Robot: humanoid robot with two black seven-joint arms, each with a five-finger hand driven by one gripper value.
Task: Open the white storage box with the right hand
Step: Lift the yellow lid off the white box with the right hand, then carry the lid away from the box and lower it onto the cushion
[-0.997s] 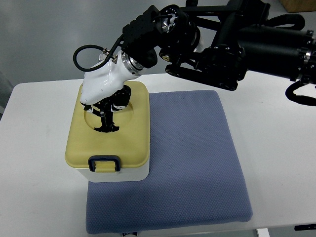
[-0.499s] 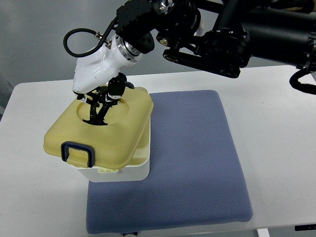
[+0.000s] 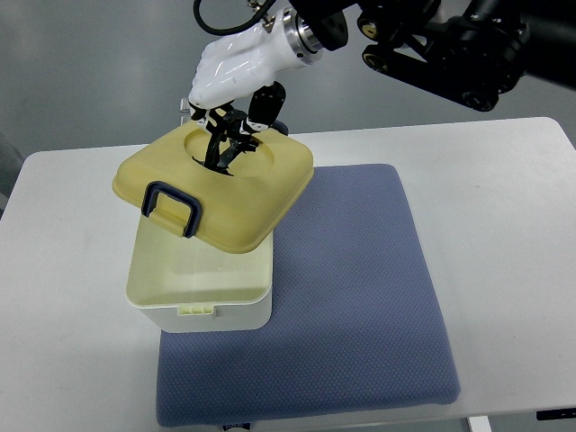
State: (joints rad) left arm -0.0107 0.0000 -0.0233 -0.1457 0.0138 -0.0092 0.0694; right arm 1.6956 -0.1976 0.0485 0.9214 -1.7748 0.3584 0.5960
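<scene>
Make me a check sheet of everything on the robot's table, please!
Surface: white table with a blue mat on it.
Job's things: white storage box stands open at the mat's left edge; its yellow lid, with a dark blue latch, is lifted off and tilted above it.
Clutter: nothing seen.
Hands: right hand grips the lid's top recess; left hand not in view.
Cables: black cable loops by the right wrist.
Surroundings: grey floor beyond the table.
</scene>
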